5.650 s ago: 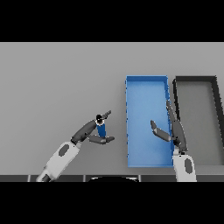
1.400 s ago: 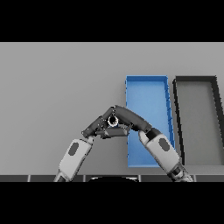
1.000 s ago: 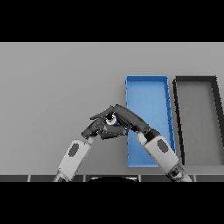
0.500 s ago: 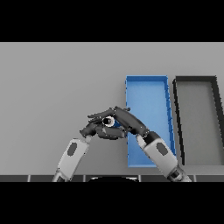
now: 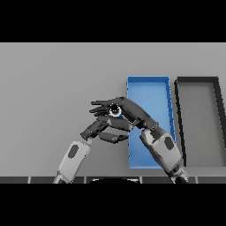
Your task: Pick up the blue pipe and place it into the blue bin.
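The blue pipe (image 5: 115, 111) shows only as a small white-ringed dark end with a sliver of blue, lifted above the table just left of the blue bin (image 5: 150, 93). My right hand (image 5: 130, 111) reaches in from the lower right across the bin's left wall, its fingers and thumb curled round the pipe. Just below and to the left is my left hand (image 5: 105, 128), fingers loosened and apart, with no clear hold on the pipe. Most of the pipe's body is hidden by the two hands.
A dark grey bin (image 5: 199, 118) stands right beside the blue bin on its right. The grey table (image 5: 53, 88) stretches to the left and behind the hands.
The right hand has stayed closed round the pipe and lifted it. The left hand has sunk lower and its fingers have loosened from the pipe.
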You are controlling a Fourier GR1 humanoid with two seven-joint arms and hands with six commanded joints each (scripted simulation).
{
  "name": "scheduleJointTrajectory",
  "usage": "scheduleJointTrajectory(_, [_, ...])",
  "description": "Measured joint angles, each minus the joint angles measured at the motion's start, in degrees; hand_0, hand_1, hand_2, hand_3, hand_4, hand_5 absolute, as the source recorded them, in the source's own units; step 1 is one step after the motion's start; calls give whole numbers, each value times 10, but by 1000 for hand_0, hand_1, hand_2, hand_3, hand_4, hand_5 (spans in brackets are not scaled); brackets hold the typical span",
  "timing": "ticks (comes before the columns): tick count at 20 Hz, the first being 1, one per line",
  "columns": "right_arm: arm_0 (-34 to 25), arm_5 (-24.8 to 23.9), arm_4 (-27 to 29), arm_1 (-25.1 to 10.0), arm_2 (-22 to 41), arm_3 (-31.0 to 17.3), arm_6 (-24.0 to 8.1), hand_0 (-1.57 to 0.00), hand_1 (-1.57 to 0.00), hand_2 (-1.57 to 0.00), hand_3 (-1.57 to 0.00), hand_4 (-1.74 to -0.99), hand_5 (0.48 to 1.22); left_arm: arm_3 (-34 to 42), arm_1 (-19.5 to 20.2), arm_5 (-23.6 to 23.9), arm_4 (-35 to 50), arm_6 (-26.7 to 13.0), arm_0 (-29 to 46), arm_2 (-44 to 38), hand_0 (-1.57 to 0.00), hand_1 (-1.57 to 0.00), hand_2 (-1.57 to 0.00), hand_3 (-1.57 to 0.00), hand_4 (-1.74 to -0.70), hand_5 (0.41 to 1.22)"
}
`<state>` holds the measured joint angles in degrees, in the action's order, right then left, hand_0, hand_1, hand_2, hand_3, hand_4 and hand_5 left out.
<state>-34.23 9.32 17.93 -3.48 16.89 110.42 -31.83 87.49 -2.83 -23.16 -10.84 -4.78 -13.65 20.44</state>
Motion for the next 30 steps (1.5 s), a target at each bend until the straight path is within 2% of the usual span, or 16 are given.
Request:
scheduleJointTrajectory(2, [-43,-9,39,-4,-30,0,-26,-1571,-1571,-1571,-1571,-1741,1221,0,2,-2,-1,7,4,2,-6,-5,-5,-5,-906,445])
scheduleJointTrajectory(5, [-140,-21,112,-50,-89,-35,-23,-1571,-1571,-1571,-1571,-1741,1221,3,-3,-6,6,-8,-1,1,-3,-2,-2,-2,-905,435])
scheduleJointTrajectory(7, [-181,-51,97,-76,-130,-53,-8,-1571,-1571,-1571,-1571,-1741,1221,1,3,-5,8,-15,-6,-8,-1,-1,-1,-1,-902,432])
scheduleJointTrajectory(10, [-222,-73,71,-128,-180,-92,-27,-1571,-1571,-1571,-1571,-1741,1221,12,6,-5,6,-20,-6,-6,0,0,0,0,-890,425])
scheduleJointTrajectory(12, [-220,-78,69,-154,-208,-123,-31,-1571,-1571,-1571,-1571,-1741,1221,7,8,-7,7,-17,-7,-8,0,0,0,0,-890,415])
scheduleJointTrajectory(17, [-143,-52,40,-195,-257,-159,-31,-1571,-1571,-1571,-1571,-1741,1221,12,14,-3,-6,3,3,-1,1,1,1,1,-871,415])
scheduleJointTrajectory(19, [-94,-64,41,-195,-266,-146,-31,-1571,-1571,-1571,-1571,-1741,1221,5,13,-3,-7,-9,-6,-3,1,1,1,1,-867,419])
scheduleJointTrajectory(21, [-35,-60,43,-199,-270,-127,-31,-1571,-1571,-1571,-1571,-1741,1221,5,16,-4,-8,1,3,0,1,1,1,1,-866,420])
scheduleJointTrajectory(24, [52,-82,49,-211,-249,-96,-31,-1571,-1571,-1571,-1571,-1741,1221,14,10,-4,2,-3,6,0,1,1,1,1,-877,422])
scheduleJointTrajectory(27, [128,-143,59,-225,-212,-70,-31,-1571,-1571,-1571,-1571,-1741,1221,18,7,-4,2,-14,11,4,1,1,1,1,-880,427])
scheduleJointTrajectory(29, [170,-185,72,-260,-183,-62,-31,-1571,-1571,-1571,-1571,-1741,1221,18,12,-2,1,-16,14,1,1,1,1,1,-882,427])
scheduleJointTrajectory(30, [186,-223,85,-282,-156,-56,-31,-1571,-1571,-1571,-1571,-1741,1221,19,14,-4,1,-9,18,3,1,1,1,1,-884,425])
